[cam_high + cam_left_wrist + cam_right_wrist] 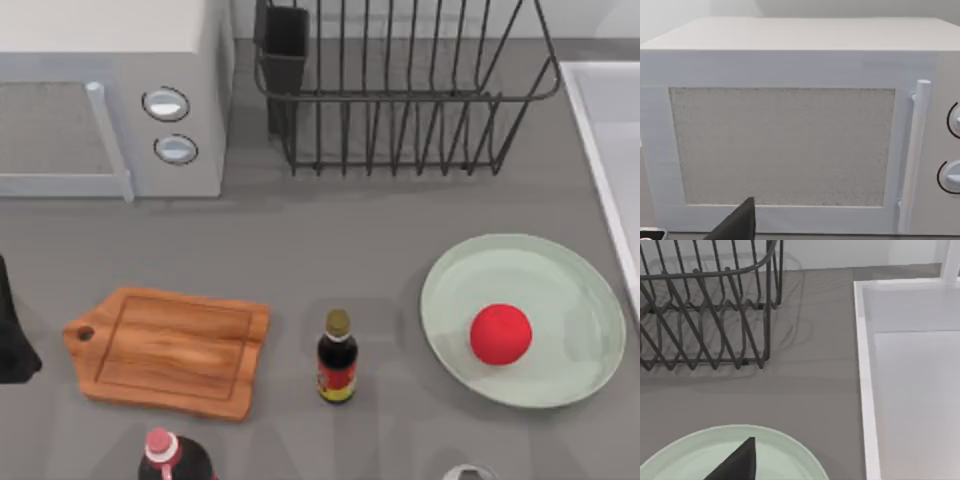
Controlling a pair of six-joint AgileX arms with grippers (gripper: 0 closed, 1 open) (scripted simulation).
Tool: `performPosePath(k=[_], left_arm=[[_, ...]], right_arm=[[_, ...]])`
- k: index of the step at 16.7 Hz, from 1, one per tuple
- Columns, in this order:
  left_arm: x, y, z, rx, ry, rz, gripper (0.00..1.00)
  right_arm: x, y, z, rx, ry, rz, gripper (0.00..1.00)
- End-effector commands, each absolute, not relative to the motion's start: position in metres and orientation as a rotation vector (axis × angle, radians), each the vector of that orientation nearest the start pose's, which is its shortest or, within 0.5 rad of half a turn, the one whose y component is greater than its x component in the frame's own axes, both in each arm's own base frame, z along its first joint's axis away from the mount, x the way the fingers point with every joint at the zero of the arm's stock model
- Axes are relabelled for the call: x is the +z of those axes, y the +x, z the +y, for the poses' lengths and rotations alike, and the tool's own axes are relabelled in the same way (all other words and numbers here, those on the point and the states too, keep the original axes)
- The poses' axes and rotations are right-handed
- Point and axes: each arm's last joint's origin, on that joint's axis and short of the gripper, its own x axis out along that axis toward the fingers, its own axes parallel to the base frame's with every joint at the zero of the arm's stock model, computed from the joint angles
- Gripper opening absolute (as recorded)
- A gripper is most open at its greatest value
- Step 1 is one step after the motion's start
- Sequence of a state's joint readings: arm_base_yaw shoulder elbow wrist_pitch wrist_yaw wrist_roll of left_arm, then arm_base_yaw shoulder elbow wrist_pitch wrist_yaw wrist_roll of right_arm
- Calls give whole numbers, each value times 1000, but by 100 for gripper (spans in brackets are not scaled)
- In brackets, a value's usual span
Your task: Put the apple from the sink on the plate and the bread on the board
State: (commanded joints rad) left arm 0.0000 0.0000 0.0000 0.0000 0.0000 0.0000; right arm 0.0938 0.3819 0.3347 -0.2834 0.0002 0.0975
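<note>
One job looks done: the apple [500, 334] sits on the plate [590, 330]. Next comes bread for the board [170, 350]. I cannot tell either gripper's state.

The robot's body showed as matte black throughout: a dark, angular bulk of the left arm [14, 335], and a plain black pointed fingertip [740, 222] on each wrist, without visible cables, screws or markings.

Even, soft overhead light, faint shadows under the dish rack [400, 90], slight overall blur.
</note>
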Motion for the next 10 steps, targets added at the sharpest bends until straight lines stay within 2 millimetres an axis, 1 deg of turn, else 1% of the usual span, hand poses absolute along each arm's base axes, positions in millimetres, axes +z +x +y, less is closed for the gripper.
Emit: performPosePath(k=[3, 5, 7, 10], left_arm=[[160, 106, -1, 0, 0, 0, 100], [160, 106, -1, 0, 0, 0, 100], [160, 106, -1, 0, 0, 0, 100], [160, 106, -1, 0, 0, 0, 100]], right_arm=[[183, 109, 4, 40, 42, 152, 100], [169, 107, 1, 18, 19, 64, 100], [162, 106, -1, 4, 4, 12, 100], [160, 106, -1, 0, 0, 0, 100]])
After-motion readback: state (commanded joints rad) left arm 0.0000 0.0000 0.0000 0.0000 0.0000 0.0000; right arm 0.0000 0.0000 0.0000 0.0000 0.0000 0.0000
